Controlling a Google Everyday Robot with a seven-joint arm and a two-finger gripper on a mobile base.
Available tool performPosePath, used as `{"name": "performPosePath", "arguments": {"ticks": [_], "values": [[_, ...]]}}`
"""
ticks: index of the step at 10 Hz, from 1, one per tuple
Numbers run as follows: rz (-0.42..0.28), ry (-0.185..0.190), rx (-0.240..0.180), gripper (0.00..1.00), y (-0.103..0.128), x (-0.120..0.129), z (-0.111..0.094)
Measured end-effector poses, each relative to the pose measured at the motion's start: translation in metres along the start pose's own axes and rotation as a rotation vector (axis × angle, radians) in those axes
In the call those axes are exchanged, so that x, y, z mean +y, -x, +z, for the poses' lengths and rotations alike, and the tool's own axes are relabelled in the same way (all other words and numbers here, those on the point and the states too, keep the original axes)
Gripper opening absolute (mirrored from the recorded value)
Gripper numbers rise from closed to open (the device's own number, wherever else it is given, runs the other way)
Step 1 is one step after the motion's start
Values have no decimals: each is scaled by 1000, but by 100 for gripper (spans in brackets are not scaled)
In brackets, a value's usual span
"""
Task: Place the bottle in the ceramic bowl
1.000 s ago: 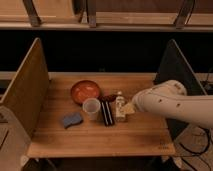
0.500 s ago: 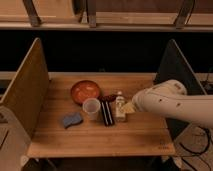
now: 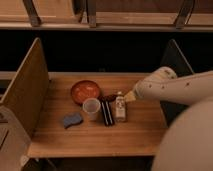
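Bottle (image 3: pixel 120 107) lies on its side, cap toward the back; end effector (image 3: pixel 128 96) well above the table, to its right, grip unclear.

place: lab-type test booth | cue: wood table (image 3: pixel 100 137) w/ side panels (image 3: pixel 27 85) | jaws: well above and right of bottle (image 3: pixel 120 108) top
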Motion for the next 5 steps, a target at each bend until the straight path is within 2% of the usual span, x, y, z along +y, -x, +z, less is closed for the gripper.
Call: {"name": "performPosePath", "arguments": {"ticks": [2, 5], "values": [[61, 3, 42, 80, 2, 11, 20], [157, 61, 118, 80, -6, 55, 46]]}}
